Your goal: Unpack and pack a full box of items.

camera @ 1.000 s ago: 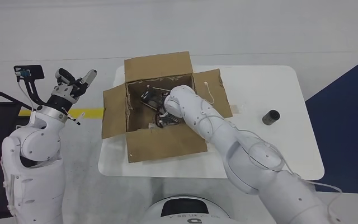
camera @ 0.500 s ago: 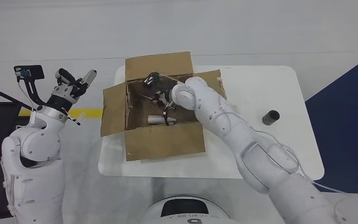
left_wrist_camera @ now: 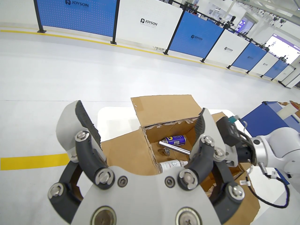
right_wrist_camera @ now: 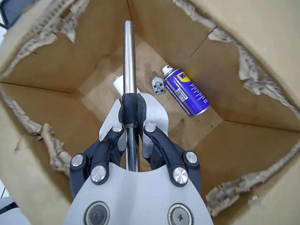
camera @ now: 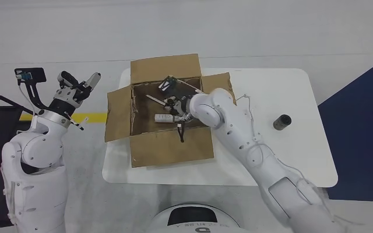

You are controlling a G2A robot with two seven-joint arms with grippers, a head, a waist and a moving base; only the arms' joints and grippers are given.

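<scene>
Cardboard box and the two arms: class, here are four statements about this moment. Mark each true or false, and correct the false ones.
1. The right end effector is shut on a metal rod inside the cardboard box. True.
2. The left end effector grips the blue spray can. False: it is open and empty, beside the table; the can lies on the box floor.
3. The cardboard box is closed. False: it is open at the top.
4. A dark cylinder sits on the table outside the box. True.
</scene>
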